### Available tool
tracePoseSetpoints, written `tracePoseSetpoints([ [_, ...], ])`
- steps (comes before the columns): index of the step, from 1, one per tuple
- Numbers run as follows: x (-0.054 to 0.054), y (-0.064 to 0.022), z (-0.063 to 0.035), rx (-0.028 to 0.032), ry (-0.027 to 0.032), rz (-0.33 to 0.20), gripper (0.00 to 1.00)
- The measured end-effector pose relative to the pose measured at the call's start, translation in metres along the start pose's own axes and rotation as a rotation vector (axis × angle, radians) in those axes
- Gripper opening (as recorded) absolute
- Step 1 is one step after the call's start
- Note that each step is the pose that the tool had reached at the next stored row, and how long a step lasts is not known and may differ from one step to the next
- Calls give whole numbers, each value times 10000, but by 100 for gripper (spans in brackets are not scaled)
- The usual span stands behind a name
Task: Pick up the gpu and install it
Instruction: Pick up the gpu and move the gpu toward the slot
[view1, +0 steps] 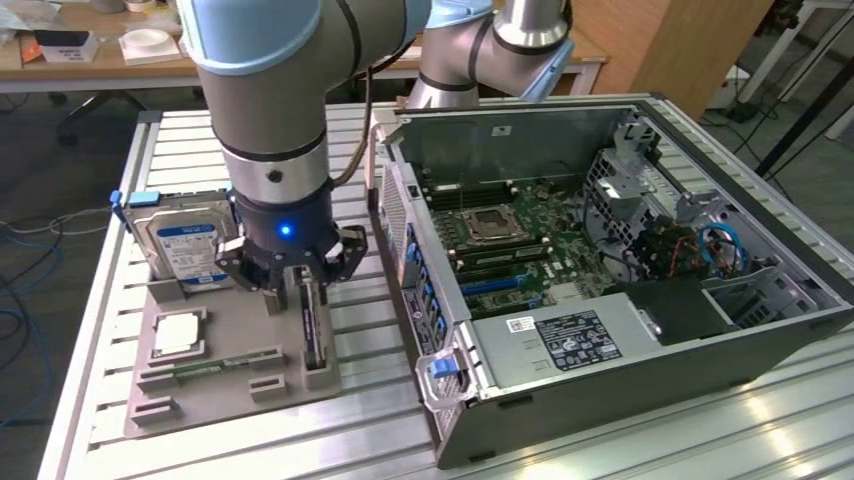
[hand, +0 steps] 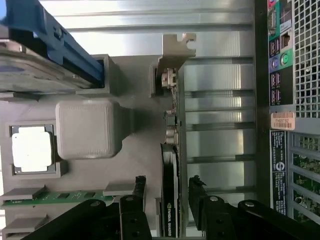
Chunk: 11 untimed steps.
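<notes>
Grey tray carries the gpu on edge; gripper straddles it, jaws apart, not clamping

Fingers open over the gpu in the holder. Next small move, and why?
Probably close the fingers on the gpu. In the wrist view the open gripper straddles the card, one finger each side with a gap on both, and the card stands on edge in the grey holder, not yet gripped. Closing squarely should clamp it before any lift.
</notes>
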<state>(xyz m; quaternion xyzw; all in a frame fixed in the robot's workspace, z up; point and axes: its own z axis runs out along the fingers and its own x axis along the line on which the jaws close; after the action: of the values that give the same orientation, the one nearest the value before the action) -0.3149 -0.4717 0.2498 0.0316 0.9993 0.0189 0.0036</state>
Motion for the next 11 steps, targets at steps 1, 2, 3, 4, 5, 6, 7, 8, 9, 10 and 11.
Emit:
tracePoseSetpoints([
  [1,-1,-24,12,1,23,1,47],
  [2,-3,-47,24,4,41,1,47],
  [3,-4,-71,40,4,56,1,47],
  [4,-6,-86,54,5,62,1,47],
  [5,-6,-91,59,4,70,3,47],
  [6,-5,-92,59,12,83,6,47],
  [7,-5,-92,59,15,87,7,47],
  [8,-6,-92,63,15,87,7,47],
  [9,-11,-92,69,23,85,5,47],
  [10,-19,-93,79,39,85,-2,47],
  [11,-29,-93,91,58,84,-14,47],
])
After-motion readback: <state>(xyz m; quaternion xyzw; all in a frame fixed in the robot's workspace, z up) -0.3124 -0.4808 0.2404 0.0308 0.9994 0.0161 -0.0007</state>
